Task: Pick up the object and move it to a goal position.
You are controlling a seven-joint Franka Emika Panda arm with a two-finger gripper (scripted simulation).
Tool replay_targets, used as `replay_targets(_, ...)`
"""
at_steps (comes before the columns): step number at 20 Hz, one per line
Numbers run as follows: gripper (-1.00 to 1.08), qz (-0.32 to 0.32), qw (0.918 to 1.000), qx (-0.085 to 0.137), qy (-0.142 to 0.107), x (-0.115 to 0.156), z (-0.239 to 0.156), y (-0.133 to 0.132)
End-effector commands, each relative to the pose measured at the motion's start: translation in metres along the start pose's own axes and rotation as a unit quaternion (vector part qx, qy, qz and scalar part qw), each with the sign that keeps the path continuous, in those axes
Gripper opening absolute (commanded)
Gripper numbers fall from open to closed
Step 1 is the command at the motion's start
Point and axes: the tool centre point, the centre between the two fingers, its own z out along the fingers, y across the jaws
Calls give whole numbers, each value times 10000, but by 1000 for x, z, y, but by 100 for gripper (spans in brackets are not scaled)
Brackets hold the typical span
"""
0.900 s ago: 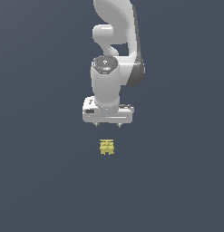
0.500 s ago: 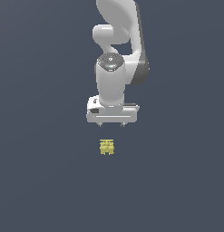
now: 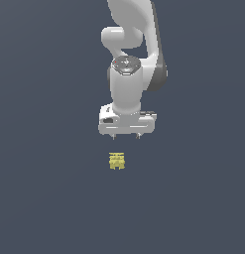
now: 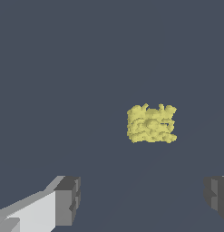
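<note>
Exterior view: object (image 3: 117,160) seemingly below spread claw (image 3: 126,136), apart.

The exterior view is facing the arm from a distance; the wrist view is looking down close, both sharing the small pale-yellow ridged block (image 3: 117,160) (image 4: 151,123).

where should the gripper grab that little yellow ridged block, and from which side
Likely from straight above, closing on the yellow block's two opposite flat sides across its middle layers. It sits alone, upright and narrower than the open gripper, whose fingers already spread wider than it.
</note>
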Motion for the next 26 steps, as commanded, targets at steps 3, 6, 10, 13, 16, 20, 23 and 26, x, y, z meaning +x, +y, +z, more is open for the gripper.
replay_targets(3, 100, 176, 9998, 3, -9, 1, 2, 1)
replay_targets(6, 100, 372, 9993, 8, -16, 2, 4, 2)
replay_targets(10, 100, 728, 9973, 12, -32, 4, 8, 4)
replay_targets(13, 100, 1064, 9943, 14, -47, 5, 11, 6)
replay_targets(16, 100, 1463, 9892, 13, -64, 7, 16, 8)
replay_targets(20, 100, 2032, 9791, 8, -87, 10, 22, 11)
replay_targets(23, 100, 2454, 9694, 1, -102, 12, 26, 13)
replay_targets(26, 100, 2870, 9579, -9, -116, 14, 31, 16)
